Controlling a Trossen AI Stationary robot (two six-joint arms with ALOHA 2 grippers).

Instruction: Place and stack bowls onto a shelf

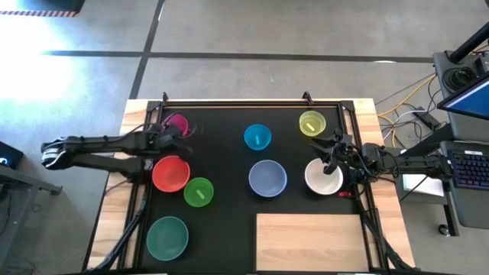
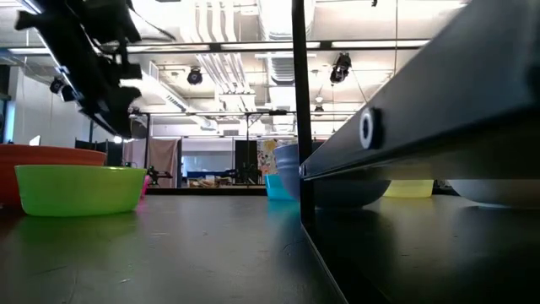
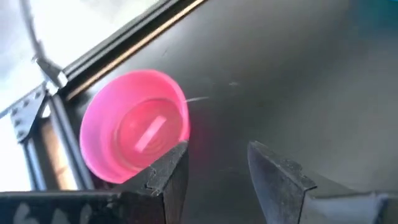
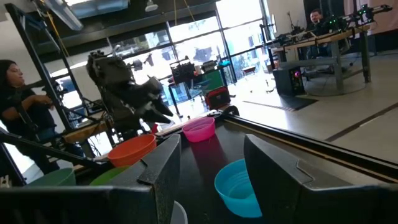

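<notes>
On the black mat (image 1: 229, 183) covering the bench (image 1: 114, 214), eight bowls sat apart, none stacked. The magenta bowl (image 1: 177, 124) lay in the far left corner, the blue bowl (image 1: 257, 137) near the far middle, and the yellow bowl (image 1: 312, 123) at far right. The red bowl (image 1: 170, 173) sat just beside the light green bowl (image 1: 199, 192), with the teal-green bowl (image 1: 167, 237) nearer the front left. The periwinkle bowl (image 1: 267, 178) stood in the middle and the white bowl (image 1: 323, 178) to its right. The shelf (image 1: 309, 241), a pale wooden board, lay at the front right with no bowl on it.

The left end effector (image 1: 162, 136) hovered next to the magenta bowl (image 3: 134, 127), its fingers (image 3: 168, 177) spread apart and holding nothing. The right end effector (image 1: 330, 153) hung over the far edge of the white bowl, its fingers (image 4: 158, 171) likewise spread and empty, pointing toward the blue bowl (image 4: 239, 186). In the right wrist view a person (image 4: 15, 106) stood in the room beyond the bench.
</notes>
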